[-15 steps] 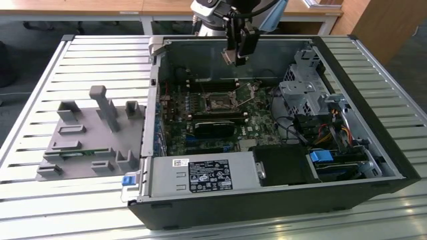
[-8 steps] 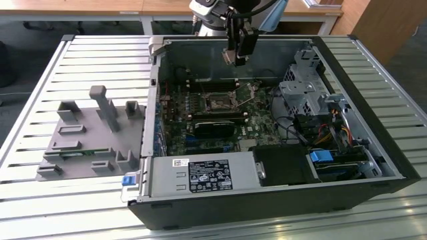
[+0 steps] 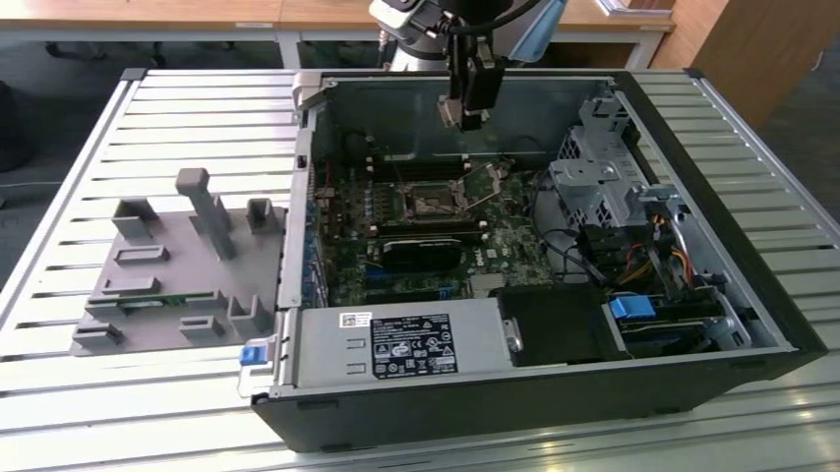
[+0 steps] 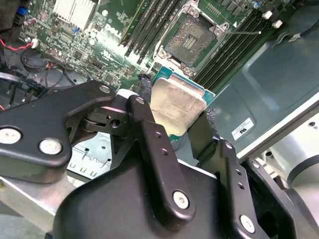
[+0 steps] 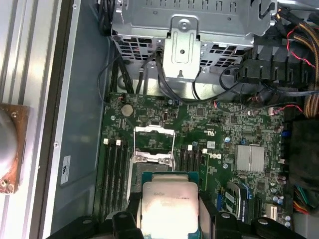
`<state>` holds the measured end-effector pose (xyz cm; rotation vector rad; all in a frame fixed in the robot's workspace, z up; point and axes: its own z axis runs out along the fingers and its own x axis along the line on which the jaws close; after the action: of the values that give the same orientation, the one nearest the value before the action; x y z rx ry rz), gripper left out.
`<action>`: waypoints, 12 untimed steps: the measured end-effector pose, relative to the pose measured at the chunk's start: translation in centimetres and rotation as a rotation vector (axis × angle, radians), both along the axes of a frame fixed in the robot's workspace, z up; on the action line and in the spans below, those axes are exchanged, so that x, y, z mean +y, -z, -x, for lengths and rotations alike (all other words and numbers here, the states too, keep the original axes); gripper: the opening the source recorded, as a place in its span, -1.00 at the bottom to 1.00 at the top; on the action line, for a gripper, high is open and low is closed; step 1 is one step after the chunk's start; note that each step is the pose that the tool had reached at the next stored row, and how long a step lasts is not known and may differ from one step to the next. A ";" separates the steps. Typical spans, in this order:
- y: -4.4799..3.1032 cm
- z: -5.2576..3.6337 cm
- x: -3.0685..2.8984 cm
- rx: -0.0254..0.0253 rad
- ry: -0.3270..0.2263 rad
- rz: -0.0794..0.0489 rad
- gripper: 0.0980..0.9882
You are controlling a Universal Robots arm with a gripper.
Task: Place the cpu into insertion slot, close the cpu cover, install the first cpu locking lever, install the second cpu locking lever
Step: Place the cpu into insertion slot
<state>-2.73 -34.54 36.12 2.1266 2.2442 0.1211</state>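
Your claw is pinching the cpu by two opposite edges, silver top toward both wrist cameras, and it hangs over the open case on the table. Below on the motherboard, the slot lies bare (its cover swung open beside it), well apart from the cpu.

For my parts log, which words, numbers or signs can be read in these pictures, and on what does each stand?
Only one word can be quoted reliably.
Black-and-white label on the silver metal power supply box: print too small to read.
Small white sticker on the grey metal case wall: marks not legible.
White lettering on the green motherboard: DELL.
Small flat square silver-grey cpu in the jaws: no readable marking.
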 end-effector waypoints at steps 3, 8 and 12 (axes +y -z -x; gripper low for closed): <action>0.01 0.00 0.00 0.0000 0.022 0.000 0.00; 0.02 0.00 0.00 0.0001 0.059 0.000 0.00; 0.03 0.00 0.00 0.0000 0.088 0.000 0.00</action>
<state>-2.73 -34.54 36.09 2.2211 2.1460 0.1176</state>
